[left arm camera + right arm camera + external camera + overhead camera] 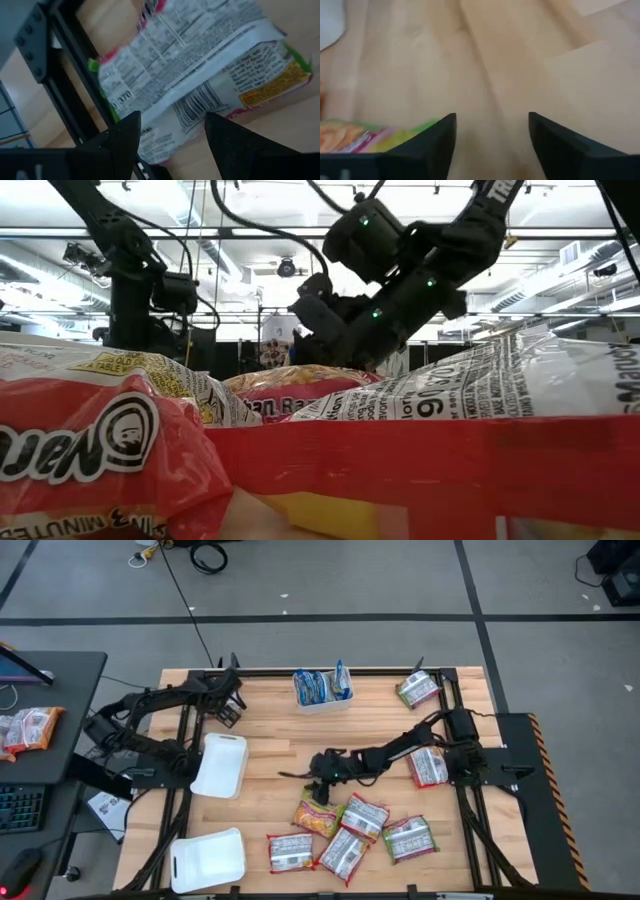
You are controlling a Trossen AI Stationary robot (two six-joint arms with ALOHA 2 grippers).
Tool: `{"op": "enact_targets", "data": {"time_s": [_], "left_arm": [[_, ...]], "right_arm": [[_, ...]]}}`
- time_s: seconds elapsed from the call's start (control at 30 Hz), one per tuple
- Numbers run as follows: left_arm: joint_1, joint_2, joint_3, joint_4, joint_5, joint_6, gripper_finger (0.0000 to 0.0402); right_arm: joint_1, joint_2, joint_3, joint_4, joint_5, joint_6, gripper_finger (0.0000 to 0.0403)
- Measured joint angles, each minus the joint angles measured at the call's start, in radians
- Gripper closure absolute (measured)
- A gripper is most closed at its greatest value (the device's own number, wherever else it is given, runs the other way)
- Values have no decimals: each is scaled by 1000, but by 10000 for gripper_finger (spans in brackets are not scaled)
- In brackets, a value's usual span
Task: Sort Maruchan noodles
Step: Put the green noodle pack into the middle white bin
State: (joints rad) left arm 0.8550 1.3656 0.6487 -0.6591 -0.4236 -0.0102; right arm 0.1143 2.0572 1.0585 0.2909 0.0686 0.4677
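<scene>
Several Maruchan packets lie flat on the wooden table near its near edge: an orange-yellow one (318,818), and red-white and green ones (365,817) (408,838) (290,852). Two more lie at the right (428,767) (418,690). Blue packets stand in a white tray (322,690) at the far edge. My right gripper (320,785) (492,117) hangs open just beyond the orange packet (350,137), over bare wood. My left gripper (228,700) (172,117) is open at the far left; its wrist view shows a packet (200,75), printed back up, beyond the fingers.
Two white trays sit on the left side of the table, one near the middle (220,765) and one at the near edge (207,860). Black frame rails (185,730) run along both sides. Bare wood lies in the table's middle. More packets (30,728) rest on a side desk.
</scene>
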Motion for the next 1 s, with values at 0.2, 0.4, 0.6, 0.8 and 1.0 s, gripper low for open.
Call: {"op": "enact_targets", "data": {"time_s": [0.2, 0.4, 0.6, 0.8, 1.0], "left_arm": [[-2, 98, 6, 18, 34, 57, 178], [-29, 111, 7, 16, 8, 53, 243], [-29, 117, 83, -72, 68, -34, 371], [-56, 113, 278, -308, 174, -99, 389], [-133, 112, 516, -616, 336, -105, 389]], "right_arm": [[8, -22, -3, -15, -35, 12, 120], [8, -60, -4, -48, -68, 2, 128], [10, -124, -4, -231, -34, -50, 127], [18, -219, -14, -410, 121, -100, 129], [16, -317, -93, -418, 89, -153, 131]]}}
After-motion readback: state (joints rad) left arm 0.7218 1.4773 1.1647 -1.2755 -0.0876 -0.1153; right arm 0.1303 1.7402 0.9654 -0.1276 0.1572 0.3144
